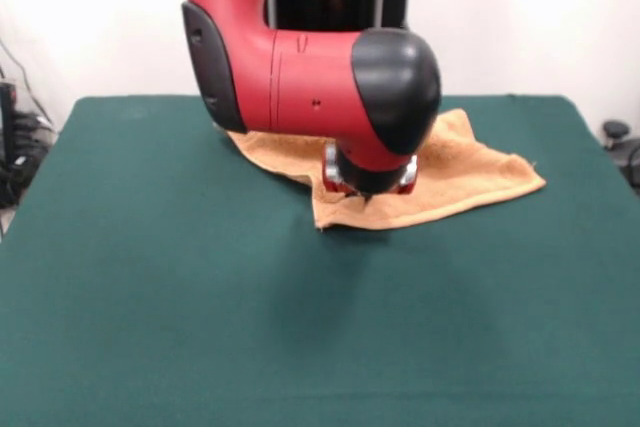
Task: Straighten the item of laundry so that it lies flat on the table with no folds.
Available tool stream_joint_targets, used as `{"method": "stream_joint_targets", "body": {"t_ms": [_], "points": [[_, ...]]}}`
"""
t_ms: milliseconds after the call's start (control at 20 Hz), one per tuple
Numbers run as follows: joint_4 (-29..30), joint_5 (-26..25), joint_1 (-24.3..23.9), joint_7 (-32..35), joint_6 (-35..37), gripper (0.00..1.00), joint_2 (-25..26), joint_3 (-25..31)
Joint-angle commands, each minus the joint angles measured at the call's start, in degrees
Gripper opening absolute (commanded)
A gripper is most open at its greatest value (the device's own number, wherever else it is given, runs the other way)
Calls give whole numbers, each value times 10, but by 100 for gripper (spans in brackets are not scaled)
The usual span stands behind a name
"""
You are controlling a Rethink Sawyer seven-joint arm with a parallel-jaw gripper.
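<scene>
Front view, the only one given: a red and black robot arm (300, 57) reaches down from above and fills the upper middle of the scene. Its bulky black-capped wrist hangs directly over an orange-tan towel (470, 172), hiding much of the cloth.

The towel lies on the far half of the dark green table (150, 327), roughly central, spreading out to either side of the arm. It is not flat: its outline is irregular, with a pointed corner at the right and a jutting edge at the front that looks doubled over.

The gripper (367, 187) sits low at that front edge, apparently placed to take hold of the folded part. Its fingers are closed but hidden under the wrist, so I cannot tell whether they are holding anything.
</scene>
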Motion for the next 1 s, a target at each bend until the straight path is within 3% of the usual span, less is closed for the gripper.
{"method": "stream_joint_targets", "body": {"t_ms": [50,300,450,550,750,800,1000], "points": [[-168,-80,9,-15,-396,0,156,102],[-171,-106,-1,-34,-423,0,148,127],[-166,-125,8,-3,-407,0,132,115],[-169,-126,13,6,-362,0,130,105],[-174,-96,22,42,-218,0,129,83],[-183,-84,30,57,-146,0,131,70],[-208,-62,35,66,-14,0,146,64]]}}
